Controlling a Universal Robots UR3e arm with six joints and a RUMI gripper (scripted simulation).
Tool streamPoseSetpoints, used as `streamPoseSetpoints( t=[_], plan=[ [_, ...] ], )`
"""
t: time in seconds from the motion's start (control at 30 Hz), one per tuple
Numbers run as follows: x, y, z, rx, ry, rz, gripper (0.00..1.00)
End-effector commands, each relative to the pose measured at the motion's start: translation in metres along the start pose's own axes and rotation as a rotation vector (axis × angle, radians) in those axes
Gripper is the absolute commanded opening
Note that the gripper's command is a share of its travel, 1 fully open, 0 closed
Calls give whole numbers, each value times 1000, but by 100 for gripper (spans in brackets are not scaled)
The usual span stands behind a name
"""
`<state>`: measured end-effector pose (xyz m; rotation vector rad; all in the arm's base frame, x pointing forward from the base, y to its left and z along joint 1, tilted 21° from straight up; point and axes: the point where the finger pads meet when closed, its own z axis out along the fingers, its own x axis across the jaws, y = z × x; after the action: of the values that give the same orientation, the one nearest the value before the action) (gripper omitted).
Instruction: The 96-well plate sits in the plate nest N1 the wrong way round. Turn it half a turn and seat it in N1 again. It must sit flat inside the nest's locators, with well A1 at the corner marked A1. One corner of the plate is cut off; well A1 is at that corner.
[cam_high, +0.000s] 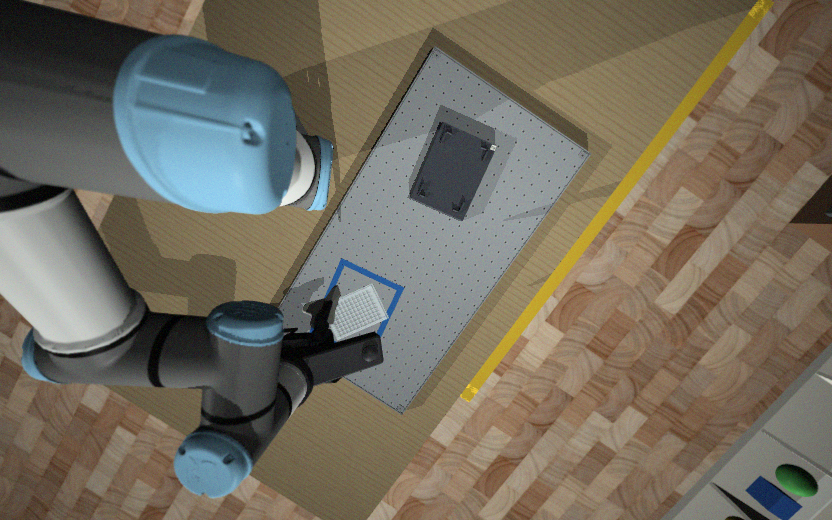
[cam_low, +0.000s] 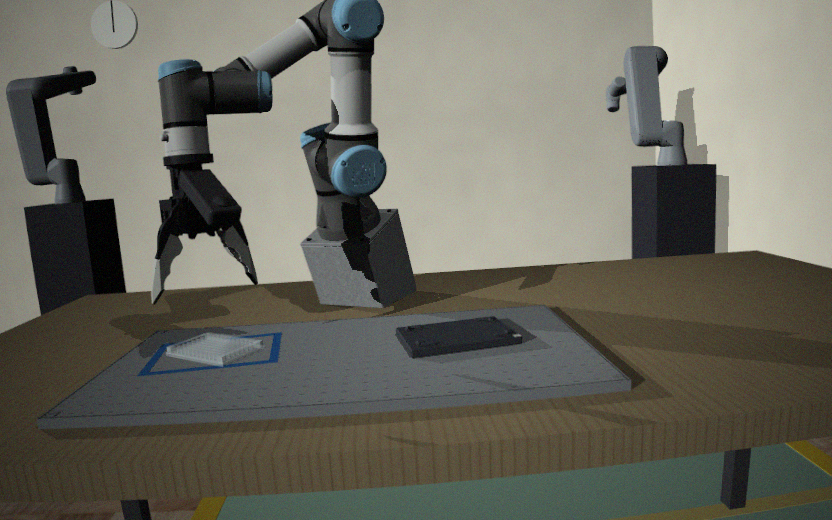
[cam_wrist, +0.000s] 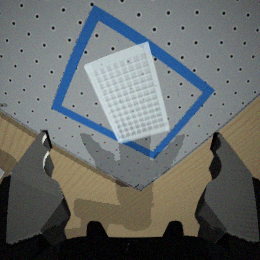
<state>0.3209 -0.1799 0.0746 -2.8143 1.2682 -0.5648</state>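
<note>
The clear 96-well plate (cam_high: 358, 311) (cam_low: 214, 348) (cam_wrist: 127, 97) lies flat on the grey breadboard (cam_high: 429, 275) (cam_low: 343, 374) (cam_wrist: 210, 30), askew inside a blue taped rectangle (cam_high: 368, 277) (cam_low: 208, 367) (cam_wrist: 75, 52). The dark plate nest N1 (cam_high: 450, 165) (cam_low: 457, 336) stands empty further along the board, with a small white mark at one corner (cam_high: 492, 147). My gripper (cam_low: 203, 285) (cam_wrist: 131, 132) is open and empty. It hangs well above the board's edge beside the plate, fingers pointing down. I cannot make out the plate's cut corner for certain.
The arm's base block (cam_low: 358, 257) stands on the wooden table (cam_low: 674, 318) behind the board. Two grey machines on dark pedestals (cam_low: 70, 245) (cam_low: 671, 208) stand at the back. A yellow line (cam_high: 613, 202) runs along the floor.
</note>
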Motion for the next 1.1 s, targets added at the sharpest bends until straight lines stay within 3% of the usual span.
streamPoseSetpoints(
  t=[0.0, 0.97, 1.07],
  plan=[
    [1, 0, -1, -11, 4, 161, 100],
    [1, 0, -1, -8, 9, 1061, 100],
    [1, 0, -1, -8, 9, 1094, 100]
  ],
)
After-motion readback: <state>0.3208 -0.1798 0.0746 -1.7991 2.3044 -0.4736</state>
